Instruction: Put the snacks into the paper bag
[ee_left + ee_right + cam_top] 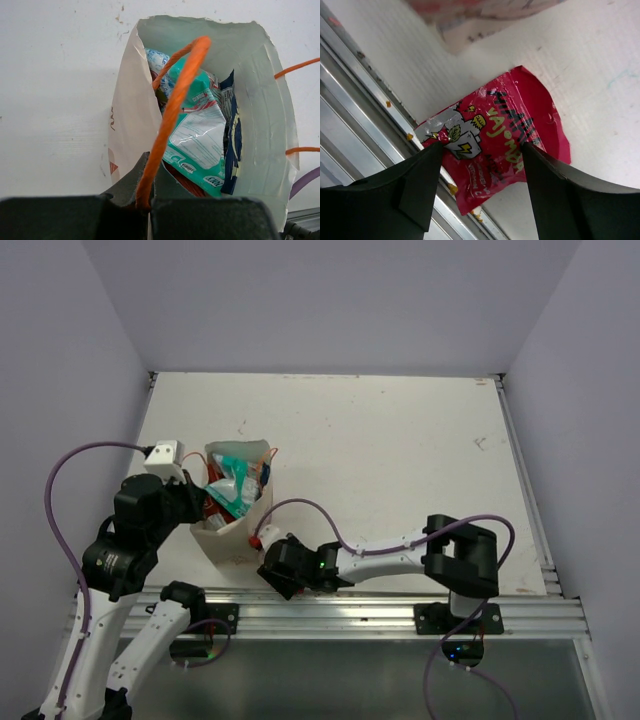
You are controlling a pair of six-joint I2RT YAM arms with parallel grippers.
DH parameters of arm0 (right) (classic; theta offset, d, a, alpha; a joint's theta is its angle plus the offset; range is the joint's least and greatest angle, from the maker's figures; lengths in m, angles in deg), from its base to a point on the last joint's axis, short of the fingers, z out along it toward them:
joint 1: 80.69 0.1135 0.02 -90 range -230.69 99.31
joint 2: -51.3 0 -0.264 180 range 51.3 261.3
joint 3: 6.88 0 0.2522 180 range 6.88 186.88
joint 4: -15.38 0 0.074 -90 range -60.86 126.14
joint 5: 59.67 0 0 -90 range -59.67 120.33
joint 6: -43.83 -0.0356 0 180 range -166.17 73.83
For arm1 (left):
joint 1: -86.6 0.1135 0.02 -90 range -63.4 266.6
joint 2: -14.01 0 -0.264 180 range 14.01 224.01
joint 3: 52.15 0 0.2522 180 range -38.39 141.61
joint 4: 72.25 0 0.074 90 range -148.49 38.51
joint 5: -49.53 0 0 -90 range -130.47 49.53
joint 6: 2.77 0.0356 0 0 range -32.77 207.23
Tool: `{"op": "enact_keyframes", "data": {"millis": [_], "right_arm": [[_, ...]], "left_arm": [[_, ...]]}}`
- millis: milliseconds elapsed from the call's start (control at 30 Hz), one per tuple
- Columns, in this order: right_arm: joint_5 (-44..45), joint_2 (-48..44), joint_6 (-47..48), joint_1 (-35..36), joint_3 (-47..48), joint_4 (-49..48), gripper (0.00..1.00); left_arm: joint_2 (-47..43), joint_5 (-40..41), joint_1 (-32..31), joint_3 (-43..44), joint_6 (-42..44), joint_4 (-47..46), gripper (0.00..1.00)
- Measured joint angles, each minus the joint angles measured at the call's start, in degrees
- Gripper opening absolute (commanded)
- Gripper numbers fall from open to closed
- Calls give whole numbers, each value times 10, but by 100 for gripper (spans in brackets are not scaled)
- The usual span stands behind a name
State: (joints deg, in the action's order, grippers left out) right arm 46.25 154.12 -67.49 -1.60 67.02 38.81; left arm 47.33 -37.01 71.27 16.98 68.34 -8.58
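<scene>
The left gripper [146, 202] is pinched shut on the orange handle [175, 100] at the near rim of the bag [131, 115]. The bag stands on the table [55, 100] and holds a teal packet [197, 135] and a blue packet [233, 142]. The right gripper [481, 150] is spread, one finger on either side of a red packet [515, 120] that lies flat beside the rail [355, 115].

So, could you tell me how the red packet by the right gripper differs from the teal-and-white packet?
The red packet lies flat on the table, outside the paper bag; the teal-and-white packet stands tilted inside it. The open right gripper hangs over the red packet; no gripper is over the teal-and-white packet. Both are glossy, crinkly snack packets.
</scene>
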Motion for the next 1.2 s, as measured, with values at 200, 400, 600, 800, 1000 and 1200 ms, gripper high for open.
{"op": "enact_keyframes", "data": {"millis": [200,400,600,800,1000,1200], "right_arm": [[26,17,-6,32,3,8,26],[56,1,-26,34,-8,24,0],[126,-139,-46,33,-29,151,0],[197,-254,11,31,170,211,0],[199,-166,124,29,408,172,0],[155,-26,179,13,486,146,0]], "left_arm": [[0,2,-2,0,1,1,0],[-1,2,-2,0,1,1,0],[-3,1,-2,0,0,1,0],[-7,1,-3,0,0,2,0],[-9,1,-5,0,0,2,0],[-9,1,-5,0,0,2,0]]}}
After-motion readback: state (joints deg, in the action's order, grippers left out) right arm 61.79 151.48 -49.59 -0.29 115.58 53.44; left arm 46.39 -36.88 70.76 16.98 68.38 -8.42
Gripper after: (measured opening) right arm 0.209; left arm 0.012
